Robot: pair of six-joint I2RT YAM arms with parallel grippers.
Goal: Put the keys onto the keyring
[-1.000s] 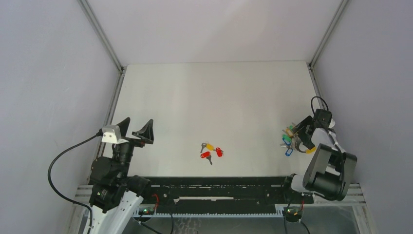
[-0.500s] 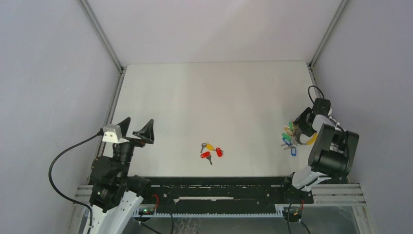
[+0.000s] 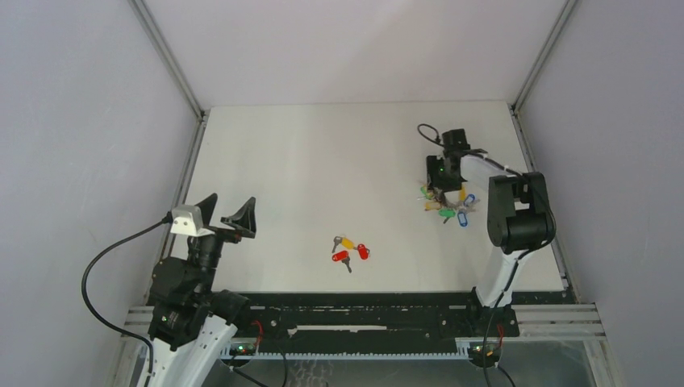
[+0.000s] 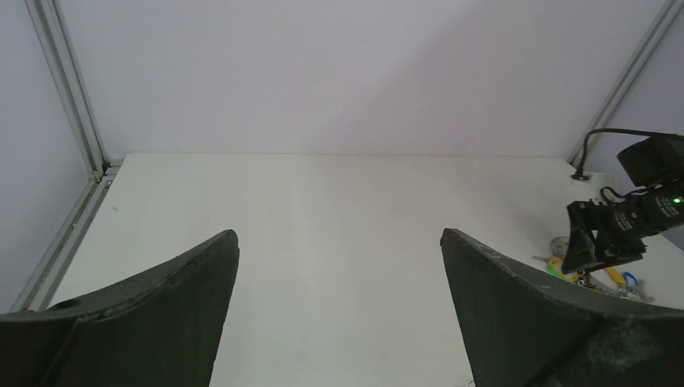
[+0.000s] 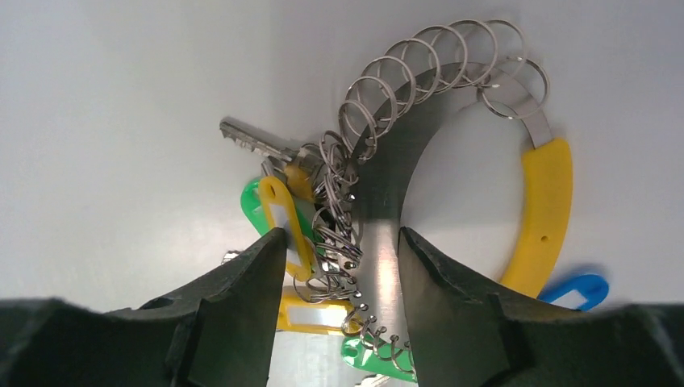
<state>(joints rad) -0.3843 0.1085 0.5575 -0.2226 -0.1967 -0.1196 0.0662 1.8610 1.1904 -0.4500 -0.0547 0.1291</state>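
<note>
The loose keys (image 3: 349,248), silver with red and yellow tags, lie together on the table near its front middle. The keyring (image 3: 450,206) is to their right, a silver band (image 5: 379,242) with a yellow curved part (image 5: 544,210), small wire rings and green, yellow and blue tags. My right gripper (image 3: 441,187) is half open around the keyring: in the right wrist view the band and wire rings sit between its fingers (image 5: 242,290). The left gripper (image 3: 228,211) hovers open and empty over the table's left front, far from the keys.
The left wrist view shows my right gripper (image 4: 613,234) with the keyring (image 4: 601,276) below it at the far right. Grey walls and metal rails (image 3: 193,161) border the white table (image 3: 323,161). A black rail (image 3: 355,310) runs along the near edge.
The right arm has swung from the table's right edge up and to the left, bringing the keyring with it, and its jaws have narrowed around it. The left arm has not moved.
</note>
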